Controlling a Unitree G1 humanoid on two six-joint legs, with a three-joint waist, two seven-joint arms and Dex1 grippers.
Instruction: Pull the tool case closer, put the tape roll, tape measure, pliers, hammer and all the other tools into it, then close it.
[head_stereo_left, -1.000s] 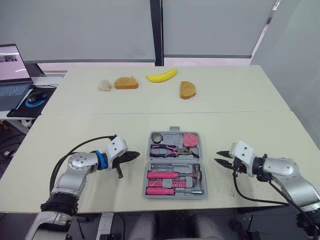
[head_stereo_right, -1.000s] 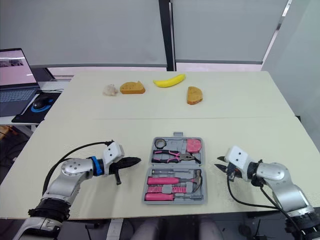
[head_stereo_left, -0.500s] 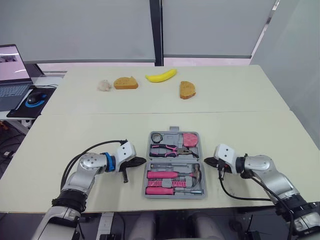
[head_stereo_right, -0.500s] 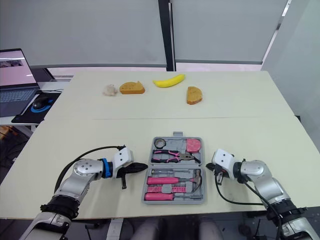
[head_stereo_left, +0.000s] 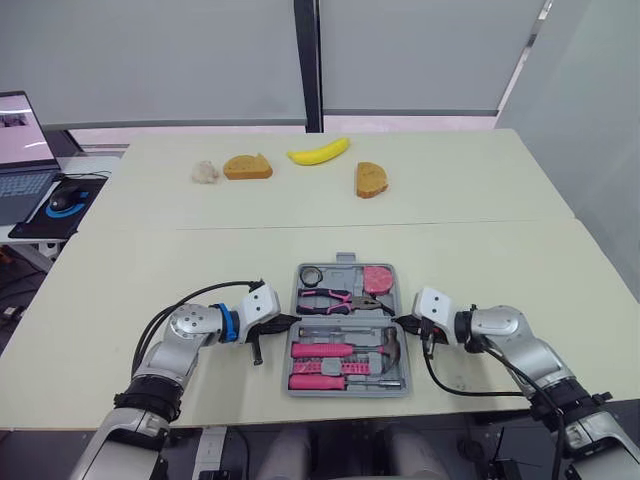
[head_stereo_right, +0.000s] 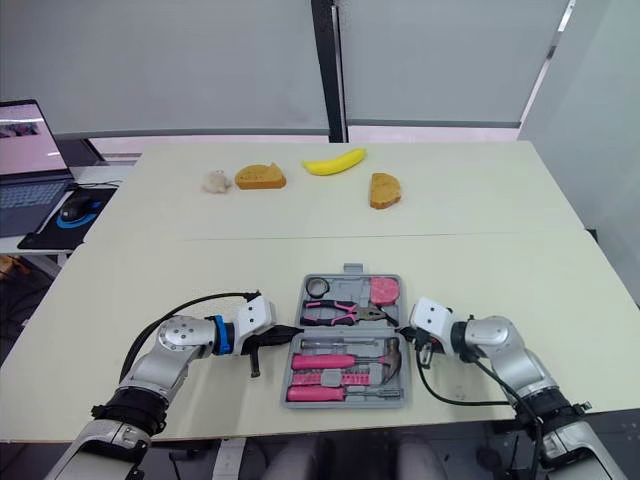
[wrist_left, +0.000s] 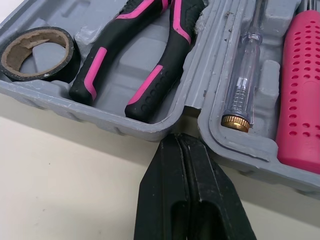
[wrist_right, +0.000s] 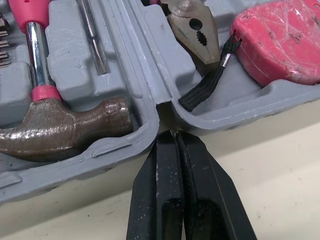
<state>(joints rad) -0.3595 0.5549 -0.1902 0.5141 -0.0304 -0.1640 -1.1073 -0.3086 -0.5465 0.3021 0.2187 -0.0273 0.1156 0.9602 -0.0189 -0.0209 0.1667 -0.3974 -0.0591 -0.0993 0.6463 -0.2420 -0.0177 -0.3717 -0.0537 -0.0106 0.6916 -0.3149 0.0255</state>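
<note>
The grey tool case (head_stereo_left: 346, 320) lies open flat near the table's front edge. Its far half holds the black tape roll (wrist_left: 37, 52), the pink-handled pliers (wrist_left: 145, 60) and the pink tape measure (wrist_right: 280, 42). In the near half lie the hammer (wrist_right: 65, 125), a clear tester screwdriver (wrist_left: 242, 85), a pink-handled driver and a pink strip of bits. My left gripper (head_stereo_left: 290, 322) is shut, and its tips touch the notch at the hinge on the case's left side. My right gripper (head_stereo_left: 400, 322) is shut too, with its tips at the matching notch on the right side.
At the far side of the table lie a banana (head_stereo_left: 318, 152), two bread slices (head_stereo_left: 247, 166) (head_stereo_left: 371, 179) and a small white lump (head_stereo_left: 205, 172). A laptop (head_stereo_left: 20, 140) and a mouse (head_stereo_left: 60, 200) sit on a side table at the left.
Both grippers have moved inward from about a hand's width off the case until their shut tips reach its left and right sides. The case has not moved.
</note>
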